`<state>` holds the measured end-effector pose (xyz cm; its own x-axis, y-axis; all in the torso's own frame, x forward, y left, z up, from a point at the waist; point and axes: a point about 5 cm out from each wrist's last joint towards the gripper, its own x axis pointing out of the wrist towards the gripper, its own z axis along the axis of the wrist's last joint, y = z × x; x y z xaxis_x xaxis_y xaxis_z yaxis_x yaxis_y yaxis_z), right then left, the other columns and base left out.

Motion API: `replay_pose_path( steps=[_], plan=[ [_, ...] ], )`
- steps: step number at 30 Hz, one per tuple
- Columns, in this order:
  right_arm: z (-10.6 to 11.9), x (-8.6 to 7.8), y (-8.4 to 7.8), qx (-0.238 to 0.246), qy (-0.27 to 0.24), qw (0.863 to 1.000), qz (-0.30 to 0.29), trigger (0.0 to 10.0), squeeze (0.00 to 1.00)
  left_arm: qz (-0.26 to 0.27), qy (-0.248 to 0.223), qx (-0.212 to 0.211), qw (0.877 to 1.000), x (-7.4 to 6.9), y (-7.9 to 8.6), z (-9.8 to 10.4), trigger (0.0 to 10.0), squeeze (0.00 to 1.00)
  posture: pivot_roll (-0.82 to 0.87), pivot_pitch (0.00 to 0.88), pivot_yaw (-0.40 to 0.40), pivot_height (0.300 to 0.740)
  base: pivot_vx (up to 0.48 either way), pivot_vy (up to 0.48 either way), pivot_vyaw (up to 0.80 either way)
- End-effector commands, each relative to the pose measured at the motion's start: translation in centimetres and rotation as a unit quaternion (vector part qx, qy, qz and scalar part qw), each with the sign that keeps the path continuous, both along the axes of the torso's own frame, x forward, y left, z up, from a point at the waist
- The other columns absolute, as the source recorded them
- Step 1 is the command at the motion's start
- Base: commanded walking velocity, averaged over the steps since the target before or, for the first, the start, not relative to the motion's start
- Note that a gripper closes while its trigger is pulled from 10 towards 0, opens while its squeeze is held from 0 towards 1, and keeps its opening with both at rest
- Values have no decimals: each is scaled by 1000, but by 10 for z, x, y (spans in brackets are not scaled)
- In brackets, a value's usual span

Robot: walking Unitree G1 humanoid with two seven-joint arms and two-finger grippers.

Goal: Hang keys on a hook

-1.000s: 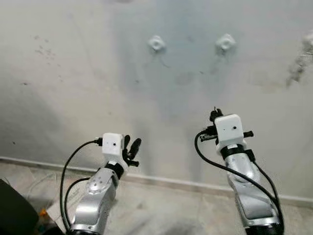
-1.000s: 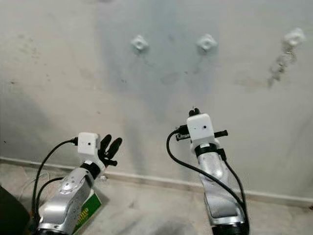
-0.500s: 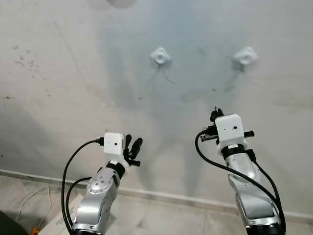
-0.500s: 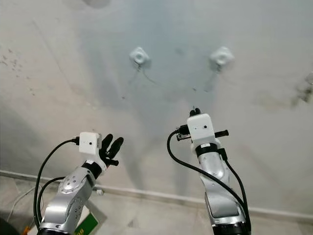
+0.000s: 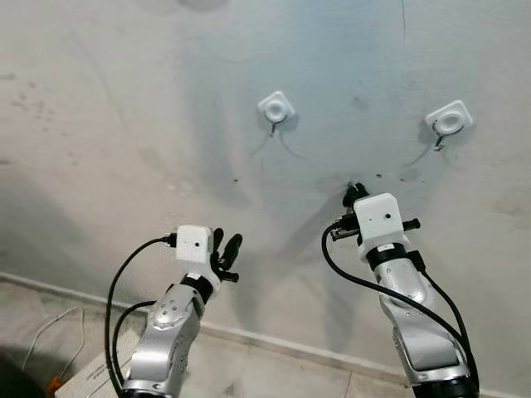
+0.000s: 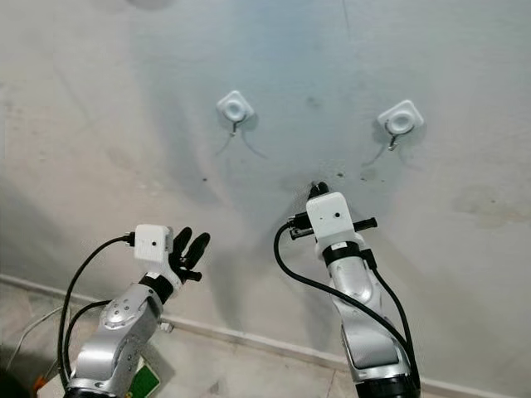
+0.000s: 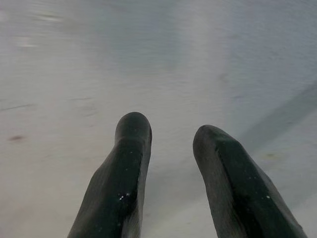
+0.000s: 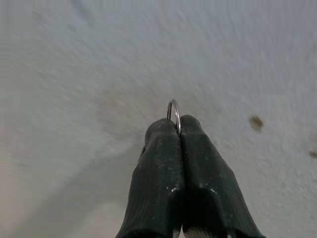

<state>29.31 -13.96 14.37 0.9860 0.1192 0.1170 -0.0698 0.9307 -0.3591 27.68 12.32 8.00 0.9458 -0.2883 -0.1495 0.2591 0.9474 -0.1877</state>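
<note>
Two white square hooks are fixed to a pale, stained wall: one hook (image 5: pixel 275 107) sits above the space between the arms, and the other hook (image 5: pixel 448 120) is mounted off to the robot's right at about the same height, each with a small metal prong hanging below its base. The right gripper (image 8: pixel 178 126) is raised close to the wall, below and between the two hooks, with its two black fingers (image 8: pixel 158 163) pressed tightly together. Pinched at their tips is a thin metal key ring (image 8: pixel 173 111), of which only a small arc sticks out past the fingertips; the keys themselves cannot be made out. In the head views the right arm's white wrist block (image 5: pixel 380 217) covers most of that gripper, so just its dark tip shows above it. The left gripper (image 7: pixel 171 136) is held lower and to the robot's left, pointing at bare wall, its fingers parted with a clear gap and nothing between them. A pale skirting strip (image 5: pixel 274 340) runs along the foot of the wall.
</note>
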Motion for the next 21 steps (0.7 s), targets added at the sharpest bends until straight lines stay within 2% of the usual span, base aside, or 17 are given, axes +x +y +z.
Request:
replay_pose_path(
  steps=[1,10,15,21],
  plan=[
    [2,1,3,6,-2,1000,4,10000,0,7,-3,4,1000,0,4,1,10000,0,-58,0,104,740,0,0,0],
    [3,-3,-1,8,-4,1000,5,10000,0,14,-6,20,1000,-4,8,0,10000,0,-59,0,103,740,0,0,0],
    [-9,-25,-21,11,18,1000,-13,10000,0,25,-3,46,999,-22,24,-3,10000,0,-60,0,101,740,0,0,0],
    [-18,-44,-31,10,39,999,-22,10000,0,31,9,58,998,-37,35,-8,10000,0,-64,0,98,740,0,0,0]
  ],
)
